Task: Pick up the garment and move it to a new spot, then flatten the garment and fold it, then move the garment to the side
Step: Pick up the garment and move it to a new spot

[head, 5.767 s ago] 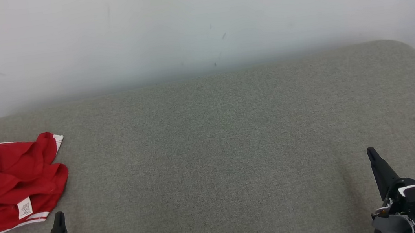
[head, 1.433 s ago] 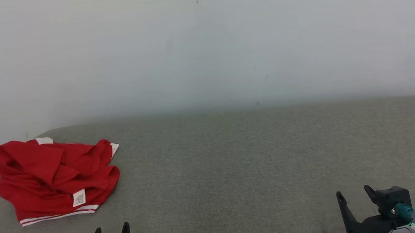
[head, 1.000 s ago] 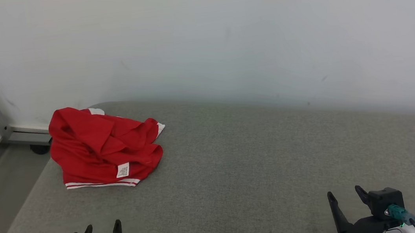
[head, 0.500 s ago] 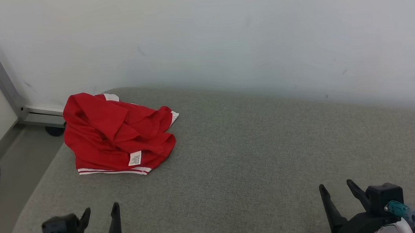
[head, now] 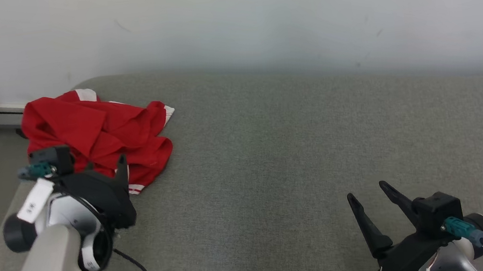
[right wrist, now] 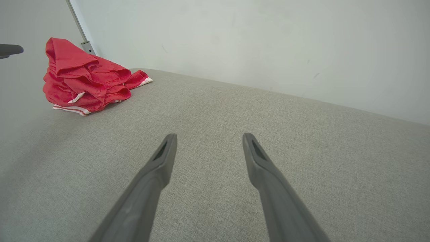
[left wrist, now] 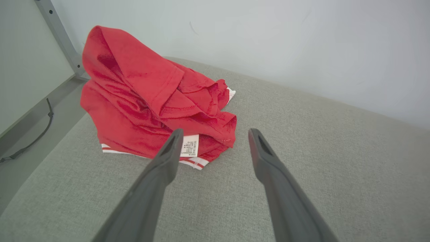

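The garment (head: pixel 98 130) is a crumpled red shirt with white striped trim and a white label, heaped at the far left corner of the grey padded surface (head: pixel 293 147). My left gripper (head: pixel 105 167) hovers open at the heap's near edge. In the left wrist view the garment (left wrist: pixel 144 97) lies just beyond my left gripper (left wrist: pixel 215 132), whose left finger (left wrist: pixel 168 158) overlaps the label. Over bare fabric at the near right, my right gripper (head: pixel 366 190) stands open and empty. The right wrist view has the garment (right wrist: pixel 84 80) far off to the left of my right gripper (right wrist: pixel 207 136).
A pale wall (head: pixel 254 14) backs the surface. A grey metal post (left wrist: pixel 57 30) stands at the left corner, beyond the surface's left edge. A dark cable (left wrist: pixel 33 141) lies on the floor there.
The head camera has turned left and tipped down, shifting the whole picture. My left arm has risen and reached forward to the garment's near edge. The garment itself lies as before.
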`<state>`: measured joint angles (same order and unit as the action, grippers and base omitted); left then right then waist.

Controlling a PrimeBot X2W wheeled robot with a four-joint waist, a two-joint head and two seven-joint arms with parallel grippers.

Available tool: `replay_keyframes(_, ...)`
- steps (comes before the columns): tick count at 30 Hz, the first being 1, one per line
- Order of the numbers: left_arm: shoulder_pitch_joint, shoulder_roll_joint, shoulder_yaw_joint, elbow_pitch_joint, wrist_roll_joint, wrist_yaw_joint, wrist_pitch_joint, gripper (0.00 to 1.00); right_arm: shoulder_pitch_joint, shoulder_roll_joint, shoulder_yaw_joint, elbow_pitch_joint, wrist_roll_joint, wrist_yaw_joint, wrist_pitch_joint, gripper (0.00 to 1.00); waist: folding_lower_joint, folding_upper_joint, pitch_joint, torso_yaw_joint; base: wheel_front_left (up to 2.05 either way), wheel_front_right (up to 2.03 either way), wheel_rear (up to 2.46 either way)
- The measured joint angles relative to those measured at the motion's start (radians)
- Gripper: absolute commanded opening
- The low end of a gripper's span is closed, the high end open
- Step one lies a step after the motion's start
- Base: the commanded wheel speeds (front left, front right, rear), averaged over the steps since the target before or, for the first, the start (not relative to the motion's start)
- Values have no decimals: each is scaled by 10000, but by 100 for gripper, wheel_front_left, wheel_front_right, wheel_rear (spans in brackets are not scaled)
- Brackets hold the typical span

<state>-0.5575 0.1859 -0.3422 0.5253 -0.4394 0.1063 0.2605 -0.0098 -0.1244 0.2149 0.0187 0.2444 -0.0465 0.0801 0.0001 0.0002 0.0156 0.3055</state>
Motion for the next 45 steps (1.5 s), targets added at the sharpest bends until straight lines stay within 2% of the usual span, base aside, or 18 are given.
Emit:
replay_keyframes(5, -1114, 380, 334, 617, 224, 82, 594, 100, 2, -297, 17, -901, -119, 44, 362, 100, 1, 0, 649, -355, 0, 0, 0)
replay_keyframes(15, -1961, 1285, 387, 1444, 1151, 163, 1369, 100, -327, -654, -165, -2416, -215, 115, 984, 100, 1, 0, 2078, -1046, 0, 0, 0)
replay_keyframes(26, -2819, 1969, 562, 2023, 1804, 167, 1802, 100, -707, -924, -560, -3304, -221, 98, 1492, 100, 1, 0, 3728, -1560, 0, 0, 0)
replay_keyframes(27, -2931, 1954, 560, 2079, 1854, 167, 1801, 94, -778, -949, -593, -3338, -221, 61, 1494, 100, 1, 0, 3866, -1588, 0, 0, 0)
replay_keyframes(28, -3025, 1925, 548, 2140, 1873, 167, 1801, 94, -857, -951, -616, -3338, -221, 29, 1501, 100, 2, 1, 3991, -1612, 0, 0, 0)
replay_keyframes(29, -3110, 1894, 548, 2230, 1883, 167, 1802, 28, -896, -953, -621, -3338, -221, 23, 1509, 100, 2, 0, 4106, -1633, 0, 0, 0)
replay_keyframes(30, -3154, 1870, 543, 2286, 1910, 167, 1802, 0, -920, -953, -623, -3336, -221, 21, 1584, 100, 2, 0, 4212, -1652, 0, 0, 0)
replay_keyframes(36, -3434, 1524, 428, 2679, 2071, 178, 1787, 0, -1068, -945, -686, -3116, -217, 13, 1649, 100, 1, 0, 4465, -1630, 0, 0, 0)
replay_keyframes(45, -3854, 999, 514, 3390, 2184, 176, 1476, 0, -1321, -669, -562, -2336, -102, 13, 1557, 100, -1, -1, 3805, -1466, 0, 0, 0)
